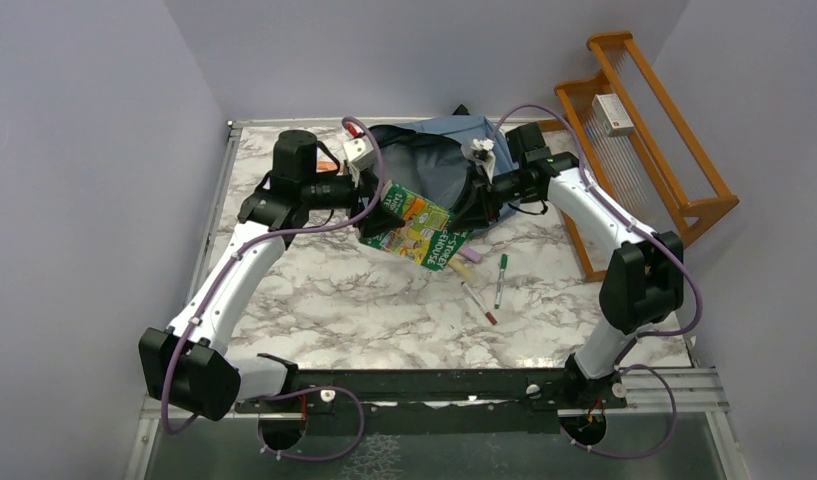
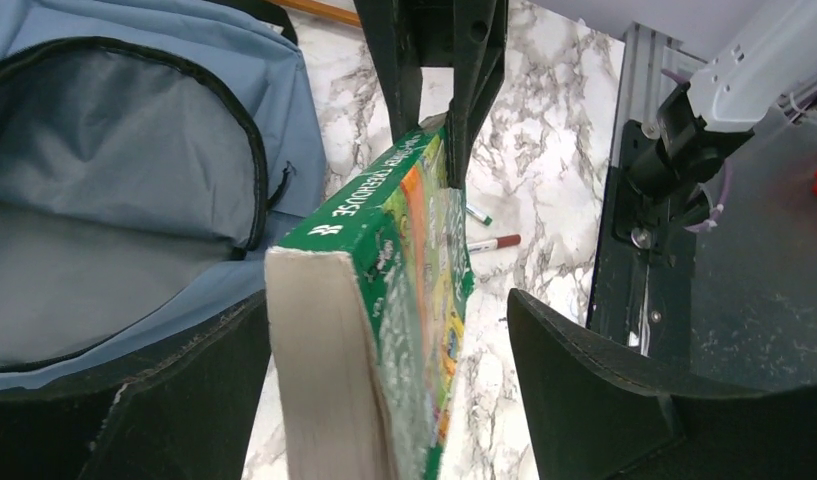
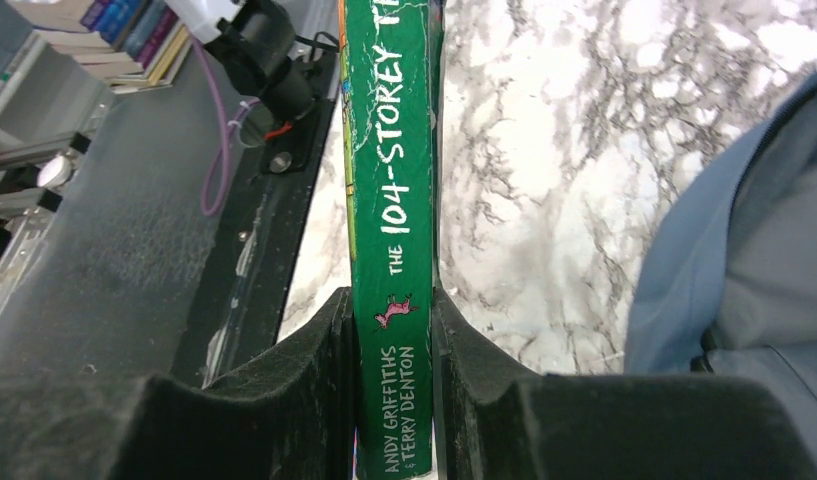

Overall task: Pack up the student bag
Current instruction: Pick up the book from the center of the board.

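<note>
Right gripper (image 3: 394, 300) pinches green paperback book (image 3: 394, 200) at spine: "THE 104-STOREY TREEHOUSE", "ANDY GRIFFITHS & TERRY DENTON". Left gripper (image 2: 386, 305) spread wide astride it. Soft slate-blue fabric backpack (image 1: 454, 132) unzipped, far side of white marbled table (image 1: 384, 310), beside book.

Backpack (image 2: 284, 80) is soft matt blue cloth, grey lining. Book (image 3: 394, 200): glossy green cover, spine scuffed and creased, rough paper page edges. Tabletop (image 1: 384, 310) looks smooth, marble-patterned; rack (image 1: 706, 208) is varnished wood.

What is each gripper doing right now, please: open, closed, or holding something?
Left gripper: open, with its fingers on either side of the green book, not clamped.
Right gripper: closed on the book's spine.
</note>
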You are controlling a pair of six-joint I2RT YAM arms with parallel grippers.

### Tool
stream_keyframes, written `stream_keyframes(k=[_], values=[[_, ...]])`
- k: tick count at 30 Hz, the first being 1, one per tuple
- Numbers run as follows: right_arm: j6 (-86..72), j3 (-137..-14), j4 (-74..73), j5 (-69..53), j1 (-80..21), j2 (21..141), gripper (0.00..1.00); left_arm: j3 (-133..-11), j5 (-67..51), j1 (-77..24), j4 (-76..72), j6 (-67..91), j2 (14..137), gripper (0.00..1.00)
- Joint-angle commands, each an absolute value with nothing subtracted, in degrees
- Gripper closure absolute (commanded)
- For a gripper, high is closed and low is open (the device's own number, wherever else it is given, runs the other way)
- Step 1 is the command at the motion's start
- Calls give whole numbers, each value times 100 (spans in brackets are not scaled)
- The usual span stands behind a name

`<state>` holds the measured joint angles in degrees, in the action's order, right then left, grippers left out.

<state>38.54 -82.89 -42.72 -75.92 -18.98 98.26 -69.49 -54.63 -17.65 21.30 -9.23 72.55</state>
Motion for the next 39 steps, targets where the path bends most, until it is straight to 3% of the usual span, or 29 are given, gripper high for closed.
stream_keyframes(k=[1, 16, 20, 26, 35, 39], values=[[4437, -8545, -4834, -8642, -1872, 9680, 100, -6902, -5523, -1879, 2303, -1204, 7161, 18], [4675, -9138, -5343, -7638, -1855, 9557, 100, -6752, -5843, -2229, 2305, -1086, 7251, 42], [4623, -9319, -5391, -7367, -1846, 9533, 100, -6766, -5740, -2274, 2392, -1163, 7248, 54], [4653, -9489, -5668, -6984, -1837, 9388, 99, -6724, -5638, -2335, 2408, -1224, 7250, 57], [4526, -9590, -5646, -6448, -1837, 9132, 99, -6903, -5625, -2485, 2434, -1195, 7530, 100], [4221, -9465, -5310, -6198, -1837, 9012, 88, -6885, -4657, -2496, 2311, -903, 7517, 100]])
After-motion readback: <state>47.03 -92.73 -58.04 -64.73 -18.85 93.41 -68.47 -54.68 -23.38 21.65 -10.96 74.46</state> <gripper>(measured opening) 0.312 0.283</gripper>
